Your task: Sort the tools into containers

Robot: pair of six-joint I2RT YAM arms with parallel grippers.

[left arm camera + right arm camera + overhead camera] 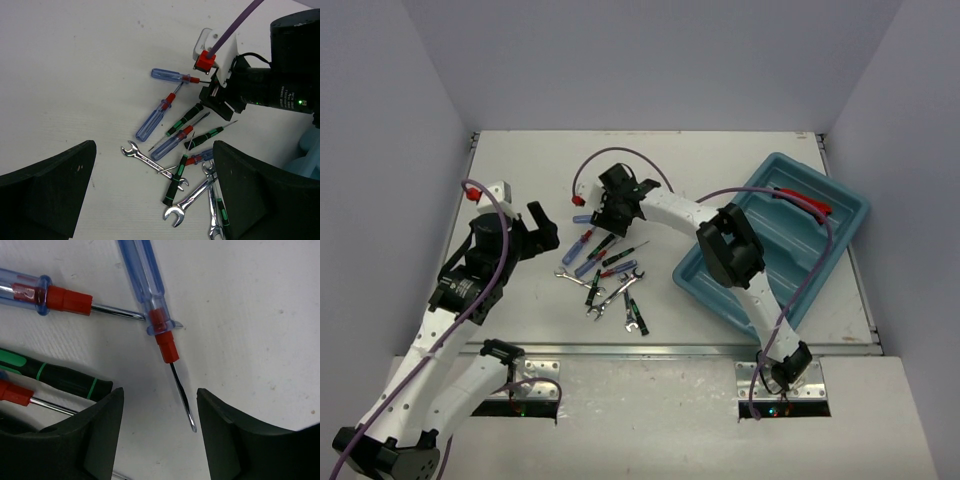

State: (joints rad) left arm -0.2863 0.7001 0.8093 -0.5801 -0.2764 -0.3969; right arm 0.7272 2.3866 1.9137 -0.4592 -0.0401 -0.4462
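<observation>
A pile of tools [605, 270] lies mid-table: blue-handled screwdrivers, thin black-and-green ones and silver wrenches. The teal tray [792, 236] sits at the right with a red-handled tool [803, 200] inside. My right gripper [610, 205] is open and low over the pile's far end. In the right wrist view it [160, 430] straddles the thin shaft of a blue screwdriver [145, 280] without touching it. My left gripper [545, 228] is open and empty, left of the pile. In the left wrist view the wrenches [150, 160] show between its fingers.
A second blue screwdriver [30, 292] and a black-and-green one [60, 375] lie just left of the right fingers. The right arm [730, 250] crosses over the tray's near left part. White walls enclose the table.
</observation>
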